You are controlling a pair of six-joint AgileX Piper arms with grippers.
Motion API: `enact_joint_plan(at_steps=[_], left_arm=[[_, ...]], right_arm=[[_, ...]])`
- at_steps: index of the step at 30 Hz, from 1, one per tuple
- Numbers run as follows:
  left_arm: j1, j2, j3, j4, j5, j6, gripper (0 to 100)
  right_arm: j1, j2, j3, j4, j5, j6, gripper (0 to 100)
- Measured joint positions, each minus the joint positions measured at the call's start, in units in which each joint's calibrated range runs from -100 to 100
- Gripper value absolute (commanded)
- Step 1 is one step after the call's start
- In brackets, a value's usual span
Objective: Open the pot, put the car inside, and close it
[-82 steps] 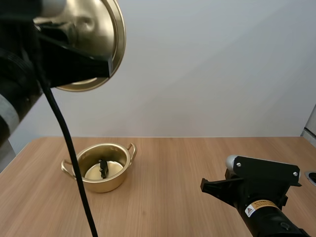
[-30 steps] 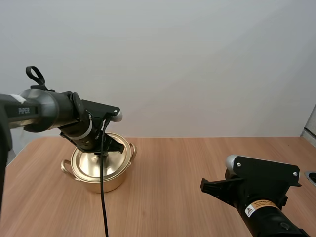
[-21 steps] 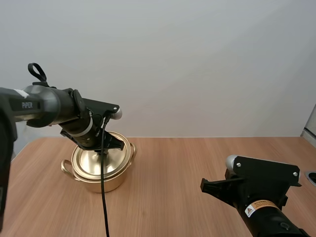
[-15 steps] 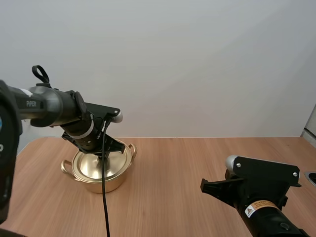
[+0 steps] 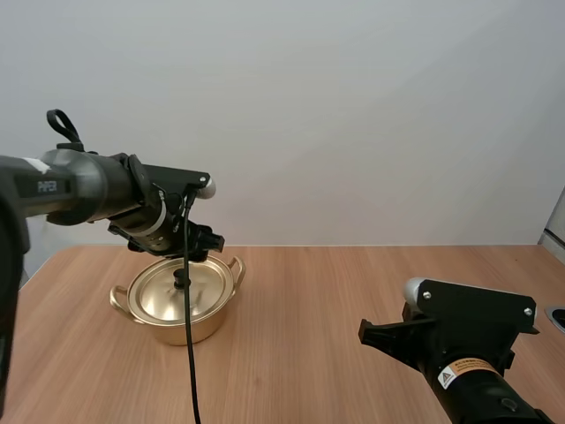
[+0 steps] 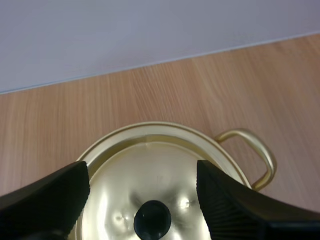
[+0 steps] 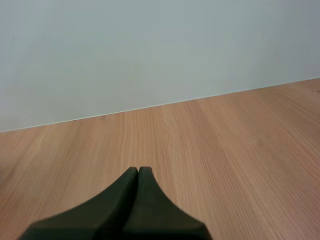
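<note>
The pot [image 5: 181, 305] stands on the bench [image 5: 353, 291] toward your left side. Its lid [image 6: 165, 165] lies on it, with the black knob [image 6: 152, 219] in the middle. Your left tool [image 6: 142, 170] hangs just above that knob, released — the 2 fingers [image 6: 230, 205] stand wide apart on either side of it and appear to touch neither knob nor lid. Your right tool [image 7: 137, 171] is clenched on nothing, its fingers pressed into 1 wedge, low over bare bench and well apart from the pot.

From this, the closing looks all but made, and the step in hand is getting the left tool clear. Hold the fingers spread and raise the tool straight up first, so that no fingertip hooks the knob and drags the lid askew. Only once the fingers are above the knob should you swing the arm off, and swing it away from the pot's loop handle [image 6: 250, 150] rather than across it.

Before you go, look at the rim. In the left wrist view the lid seems to sit evenly inside it, though the near edge is hidden behind the fingers — so don't take it as certain. The lid covers the inside, so the car cannot be checked from here. Leave the right tool parked; it has no part in this.
</note>
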Motion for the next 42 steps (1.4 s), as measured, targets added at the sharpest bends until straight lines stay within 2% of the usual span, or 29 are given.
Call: enact_joint_plan(at_steps=[3, 10, 17, 25, 30, 31, 33, 37, 39, 40, 42], left_arm=[[0.00, -4.97, 1.63, -3.08, -6.83, 0.00, 100], [0.00, -18.17, 5.69, -5.55, -21.13, 0.00, 100], [0.00, -31.28, 12.42, -11.35, -20.76, 0.00, 100], [0.00, -46.97, 24.06, -11.34, -22.12, 0.00, 100], [0.00, -56.19, 32.71, -11.07, -25.94, 3.29, 100], [0.00, -58.17, 34.42, -10.57, -26.18, 4.44, 97], [-0.08, -62.16, 37.38, -9.76, -26.18, 6.31, 84], [-0.14, -69.53, 41.67, -9.52, -25.98, 8.05, 33], [-0.14, -73.55, 41.82, -9.52, -26.23, 7.43, 3], [-0.14, -74.94, 41.82, -9.63, -26.20, 6.77, 0], [-0.14, -77.21, 41.87, -9.63, -25.54, 4.64, 0]], right_arm=[[0.00, 0.00, 0.00, 0.00, 0.00, 0.00, 0], [0.00, 0.00, 0.00, 0.00, 0.00, 0.00, 0], [0.00, 0.00, 0.00, 0.00, 0.00, 0.00, 0], [0.00, 0.00, 0.00, 0.00, 0.00, 0.00, 0], [0.00, 0.00, 0.00, 0.00, 0.00, 0.00, 0], [0.00, 0.00, 0.00, 0.00, 0.00, 0.00, 0], [0.00, 0.00, 0.00, 0.00, 0.00, 0.00, 0], [0.00, 0.00, 0.00, 0.00, 0.00, 0.00, 0], [0.00, 0.00, 0.00, 0.00, 0.00, 0.00, 0], [0.00, 0.00, 0.00, 0.00, 0.00, 0.00, 0], [0.00, 0.00, 0.00, 0.00, 0.00, 0.00, 0]])
